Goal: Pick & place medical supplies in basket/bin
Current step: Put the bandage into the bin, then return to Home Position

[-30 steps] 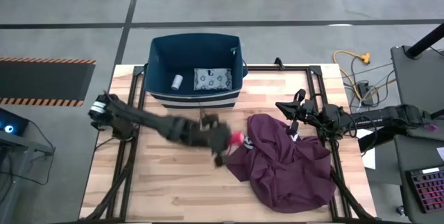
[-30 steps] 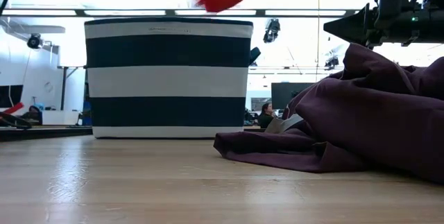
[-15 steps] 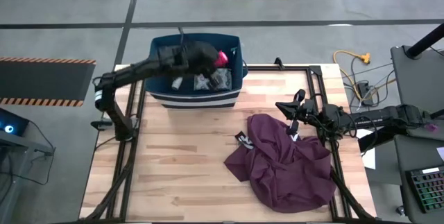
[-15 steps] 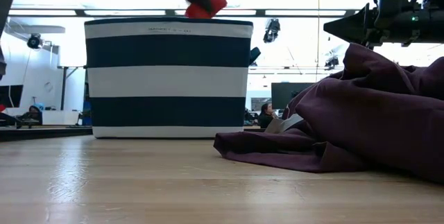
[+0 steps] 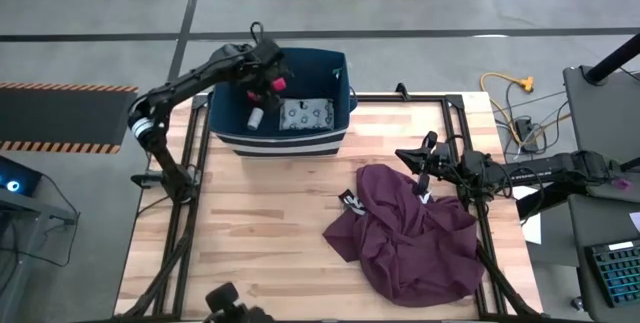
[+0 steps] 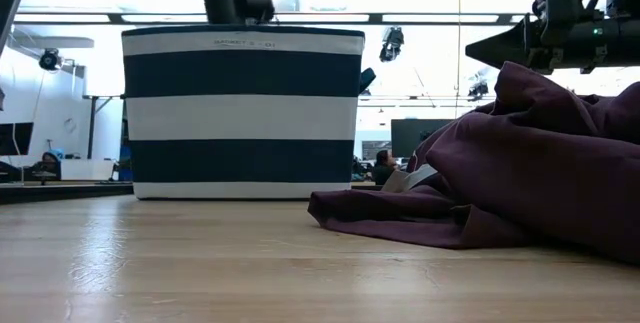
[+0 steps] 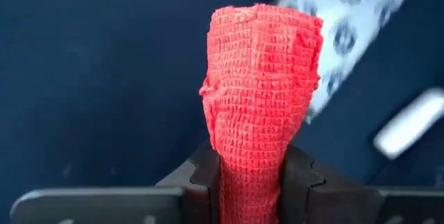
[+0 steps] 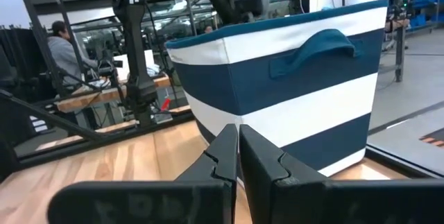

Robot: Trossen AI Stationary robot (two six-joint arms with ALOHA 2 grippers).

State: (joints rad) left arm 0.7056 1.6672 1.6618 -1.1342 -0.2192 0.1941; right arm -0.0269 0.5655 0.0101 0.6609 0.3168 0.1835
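Note:
My left gripper (image 5: 272,84) reaches down into the dark-blue, white-striped bin (image 5: 340,103) near its far left corner, shut on the small red piece (image 7: 260,78), a woven red roll. The pale-blue dotted packet (image 5: 305,113) and one white cylinder (image 5: 256,118) lie on the bin's floor; the packet (image 7: 354,16) and cylinder (image 7: 409,123) also show past the roll in the left wrist view. I see no second cylinder. My right gripper (image 8: 238,151) waits shut near the table's right edge, by the maroon cloth (image 5: 405,228). My left gripper pinches the red roll between its two fingers (image 7: 201,179) at its narrowed near end (image 7: 251,182). The wider free end sticks out beyond the fingertips. The roll is lifted clear, over the bin's floor inside its walls.
The big maroon cloth (image 6: 500,173) lies crumpled on the table's right half, with a small tag (image 5: 350,200) at its left edge. The bin (image 6: 243,113) stands at the far edge. Bare wood stretches over the table's left and near parts. A person (image 8: 66,44) sits beyond the table.
My left gripper has carried the red roll from beside the cloth at mid-table up and toward the far edge, over the bin's rim. It has then moved toward the bin's left side and down, so the roll sits below the rim in the low view.

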